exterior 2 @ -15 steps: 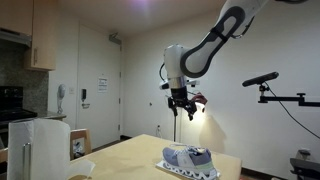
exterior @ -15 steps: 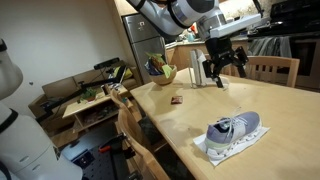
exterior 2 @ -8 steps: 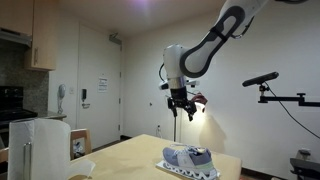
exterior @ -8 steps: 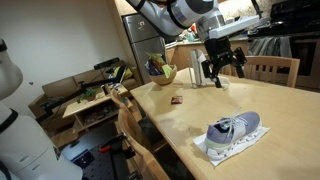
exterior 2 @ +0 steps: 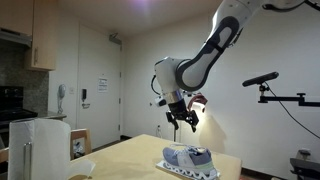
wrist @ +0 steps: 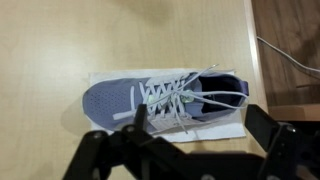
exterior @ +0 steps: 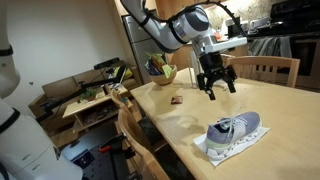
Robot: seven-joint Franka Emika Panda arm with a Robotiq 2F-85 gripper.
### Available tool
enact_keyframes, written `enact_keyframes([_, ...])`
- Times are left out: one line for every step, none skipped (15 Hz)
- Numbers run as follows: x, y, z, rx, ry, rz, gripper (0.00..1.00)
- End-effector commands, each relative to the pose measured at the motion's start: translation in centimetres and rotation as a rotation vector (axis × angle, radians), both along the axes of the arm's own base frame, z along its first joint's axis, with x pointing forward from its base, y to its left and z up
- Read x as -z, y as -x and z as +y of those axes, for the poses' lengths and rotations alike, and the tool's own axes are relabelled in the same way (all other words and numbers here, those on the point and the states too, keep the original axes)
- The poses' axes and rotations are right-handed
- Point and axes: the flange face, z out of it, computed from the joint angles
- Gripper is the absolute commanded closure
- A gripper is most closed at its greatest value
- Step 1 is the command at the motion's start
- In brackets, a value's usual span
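A blue-grey sneaker (exterior: 236,129) with white laces lies on a white sheet of paper (exterior: 222,149) near the front corner of the wooden table (exterior: 180,125). My gripper (exterior: 220,91) hangs open in the air above the table, behind the sneaker and apart from it. From the other side, the gripper (exterior 2: 183,124) is well above the sneaker (exterior 2: 190,157). In the wrist view the sneaker (wrist: 160,100) lies on its side-to-side axis on the paper (wrist: 226,128), directly below the gripper (wrist: 199,118). The dark fingers (wrist: 262,125) stand wide apart with nothing between them.
A bowl (exterior: 161,73) with several items stands at the table's far end, and a small dark object (exterior: 176,100) lies in front of it. Wooden chairs (exterior: 271,67) (exterior: 134,128) flank the table. A camera on a stand (exterior 2: 263,82) rises beside it.
The arm has swung lower and nearer to the sneaker, and the wrist has turned. The jaws stay open. The sneaker has not moved.
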Motion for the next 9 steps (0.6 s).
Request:
enact_keyframes([1.4,-1.3,0.9,-0.036,0.064,0.056,0.00])
enact_keyframes([1.9,-1.6,1.1,-0.058,0.072,0.066,0.00])
enact_keyframes([2.3,-2.0,1.2,-0.079,0.072,0.065,0.00])
enact_keyframes([2.8,-2.2,1.3,-0.100,0.070,0.076,0.00])
enact_keyframes([3.3,-2.5,1.4,-0.122,0.074,0.079,0.00])
enact_keyframes([3.9,-2.8,1.3,-0.152,0.075,0.095,0.00])
enact_keyframes([4.4,-2.9,1.3,-0.171,0.084,0.108,0.00])
enact_keyframes([5.0,-3.1,1.3,-0.198,0.084,0.125,0.00])
enact_keyframes([5.4,-3.3,1.4,-0.216,0.097,0.133,0.00])
